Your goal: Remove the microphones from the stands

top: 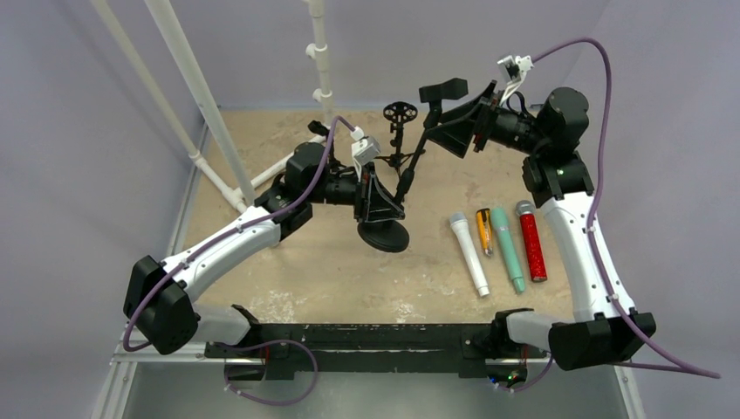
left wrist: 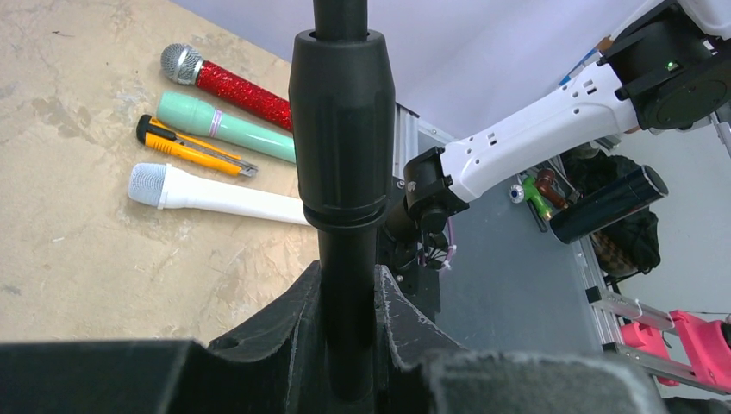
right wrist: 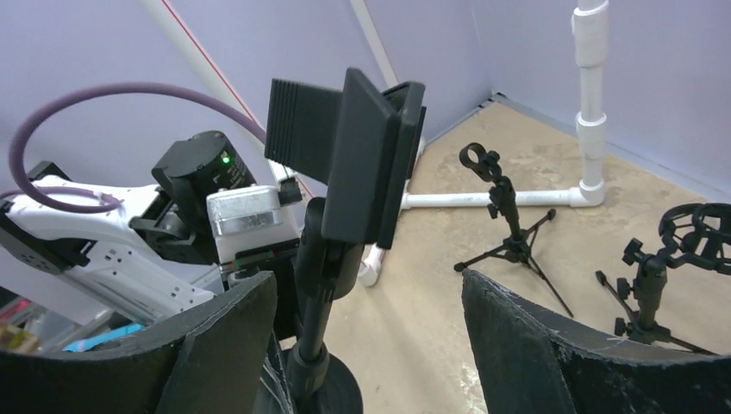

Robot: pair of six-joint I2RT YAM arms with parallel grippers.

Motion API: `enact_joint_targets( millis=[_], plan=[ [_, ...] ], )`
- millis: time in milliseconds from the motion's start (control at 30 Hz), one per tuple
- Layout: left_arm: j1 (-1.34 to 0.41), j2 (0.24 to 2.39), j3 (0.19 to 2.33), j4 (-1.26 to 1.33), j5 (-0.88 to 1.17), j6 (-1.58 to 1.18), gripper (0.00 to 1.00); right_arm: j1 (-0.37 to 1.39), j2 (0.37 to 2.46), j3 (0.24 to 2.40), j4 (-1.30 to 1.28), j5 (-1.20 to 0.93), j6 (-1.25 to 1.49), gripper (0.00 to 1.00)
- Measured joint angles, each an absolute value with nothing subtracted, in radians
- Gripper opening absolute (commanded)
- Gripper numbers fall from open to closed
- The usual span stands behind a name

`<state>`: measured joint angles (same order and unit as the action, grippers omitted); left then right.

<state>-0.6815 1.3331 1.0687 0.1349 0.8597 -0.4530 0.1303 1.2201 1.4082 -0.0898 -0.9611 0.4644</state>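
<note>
**Item 1. black microphone stand** (top: 410, 170): round black base (top: 384, 236) held in the air above the sandy-beige worktop (top: 332, 271), near the middle. The pole leans up and to the right and ends in a flat black clamp head (right wrist: 362, 164).

**Item 2. left gripper** (left wrist: 349, 345): closed tight around the lower pole of the stand, just under a thick black collar (left wrist: 340, 129). In the top view it sits directly above the base.

**Item 3. right gripper** (right wrist: 366, 285): jaws spread wide and holding nothing. It is raised at the top of the stand, with the clamp head and its stem between the two fingers (right wrist: 224, 345). The stem is closer to the finger on the left of the wrist view; contact cannot be told.

**Item 4. microphones**, three in all, lying flat on the worktop to the right of the stand base, roughly parallel, heads pointing away from the arm bases:
- white microphone (top: 469, 255), nearest the stand
- mint-green microphone (top: 507, 249)
- red glitter microphone (top: 531, 244), with a silver mesh head, furthest right

**Item 5. orange utility knife** (top: 483, 231): between the white and mint-green microphones.

**Item 6. small black tripod stand** (right wrist: 509, 224): upright at the rear of the worktop.

**Item 7. black shock-mount stand** (top: 400, 113): ring-shaped top, rear centre.

**Item 8. white pipe frame** (top: 201, 96): along the left and rear edges.
</note>
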Motion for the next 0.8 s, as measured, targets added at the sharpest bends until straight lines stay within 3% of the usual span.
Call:
enact_joint_targets(
  millis=[133, 367, 467, 800],
  plan=[
    [-0.682, 1.336, 1.068, 0.135, 0.865, -0.453, 0.0, 0.13, 1.241, 1.412, -0.033, -0.975, 0.53, 0.78],
    [-0.682, 1.348, 1.064, 0.138, 0.873, -0.453, 0.0, 0.13, 1.27, 1.426, 0.046, -0.998, 0.604, 0.67],
    [-0.682, 1.352, 1.062, 0.141, 0.874, -0.453, 0.0, 0.13, 1.282, 1.426, 0.073, -1.009, 0.628, 0.55],
    [-0.682, 1.36, 1.058, 0.141, 0.877, -0.452, 0.0, 0.13, 1.295, 1.418, 0.136, -1.032, 0.689, 0.02]
  ],
)
